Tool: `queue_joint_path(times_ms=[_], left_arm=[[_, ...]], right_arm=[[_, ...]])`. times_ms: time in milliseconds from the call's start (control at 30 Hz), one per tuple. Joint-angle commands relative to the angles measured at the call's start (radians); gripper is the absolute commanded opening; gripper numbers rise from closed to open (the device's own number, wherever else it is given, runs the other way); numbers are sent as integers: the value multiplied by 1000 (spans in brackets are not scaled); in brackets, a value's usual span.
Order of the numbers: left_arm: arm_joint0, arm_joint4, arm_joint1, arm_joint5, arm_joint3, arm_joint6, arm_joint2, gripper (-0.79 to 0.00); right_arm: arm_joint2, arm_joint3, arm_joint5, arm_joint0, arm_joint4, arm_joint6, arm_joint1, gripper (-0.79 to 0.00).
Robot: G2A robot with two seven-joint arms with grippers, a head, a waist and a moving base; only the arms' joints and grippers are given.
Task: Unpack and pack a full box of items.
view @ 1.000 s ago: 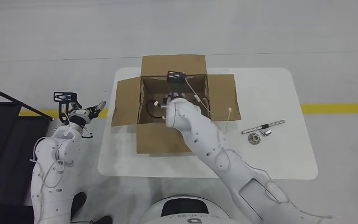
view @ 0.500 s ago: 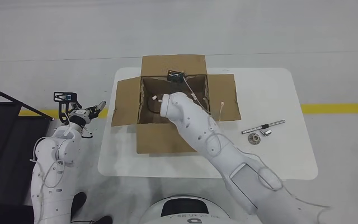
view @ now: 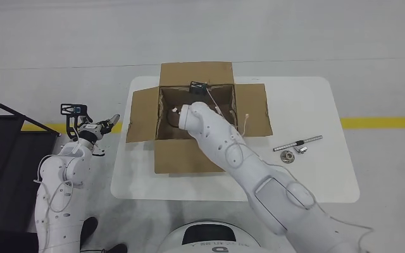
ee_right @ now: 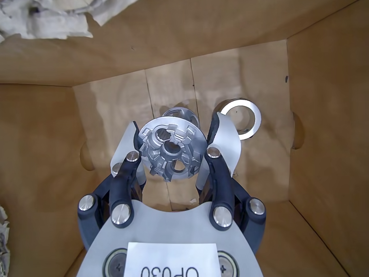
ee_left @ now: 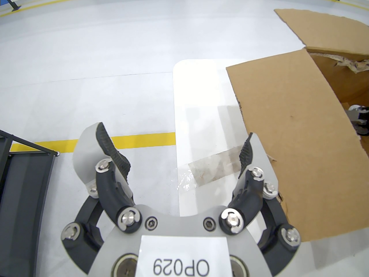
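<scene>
The open cardboard box (view: 196, 73) stands on the white table (view: 304, 107). My right arm goes down into it. In the right wrist view my right gripper (ee_right: 174, 125) is shut on a grey metal toothed hub (ee_right: 170, 151), held above the box floor (ee_right: 121, 102). A bright metal ring (ee_right: 256, 119) lies on that floor just beside one finger. Part of another grey metal part (ee_right: 181, 113) peeks out beyond the hub. My left gripper (view: 104, 123) hangs off the table's left side, and its jaws (ee_left: 175, 132) stand open with nothing between them, facing the box's side flap (ee_left: 288, 145).
A metal rod (view: 299, 143) and two small metal parts (view: 288, 156) lie on the table right of the box. Torn white tape (ee_right: 43, 21) hangs on the box flaps. A black rack (view: 16, 152) stands on the floor at far left.
My right arm has shifted leftward inside the box, and its loose white cable has swung with it. The left arm has kept still.
</scene>
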Motion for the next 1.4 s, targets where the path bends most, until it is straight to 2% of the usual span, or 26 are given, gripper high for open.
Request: queue_joint_path(times_ms=[0, 100, 167, 200, 267, 367, 467, 600, 700, 767, 933, 1033, 1133, 1267, 1367], left_arm=[[0, 0, 0, 0, 0, 0, 0, 0], [0, 0, 0, 0, 0, 0, 0, 0], [0, 0, 0, 0, 0, 0, 0, 0], [0, 0, 0, 0, 0, 0, 0, 0], [0, 0, 0, 0, 0, 0, 0, 0], [0, 0, 0, 0, 0, 0, 0, 0], [0, 0, 0, 0, 0, 0, 0, 0], [0, 0, 0, 0, 0, 0, 0, 0], [0, 0, 0, 0, 0, 0, 0, 0], [0, 0, 0, 0, 0, 0, 0, 0], [0, 0, 0, 0, 0, 0, 0, 0], [0, 0, 0, 0, 0, 0, 0, 0], [0, 0, 0, 0, 0, 0, 0, 0], [0, 0, 0, 0, 0, 0, 0, 0], [0, 0, 0, 0, 0, 0, 0, 0]], right_arm=[[-3, 27, -1, 10, 11, -12, -9, -529], [-2, 68, -3, 25, 34, -16, -21, -425], [1, 91, -8, 36, 46, -23, -28, -394], [1, 102, -9, 40, 51, -28, -31, -308], [5, 117, -11, 48, 61, -39, -37, -271], [23, 124, -45, 59, 94, -38, -40, -120], [47, 118, -58, 70, 116, -45, -38, -55], [90, 36, -68, 68, 125, -50, -22, -31], [137, -151, -59, 13, 91, -36, 9, 0], [183, -381, -50, -80, 26, -5, 44, 0], [358, -1168, -103, -516, -257, 171, 145, 0], [467, -1486, -163, -733, -302, 213, 173, 0], [559, -1652, -179, -890, -279, 157, 183, 0], [673, -1652, -188, -980, -174, -2, 184, 0], [752, -1652, -169, -1016, -73, -65, 182, 0]])
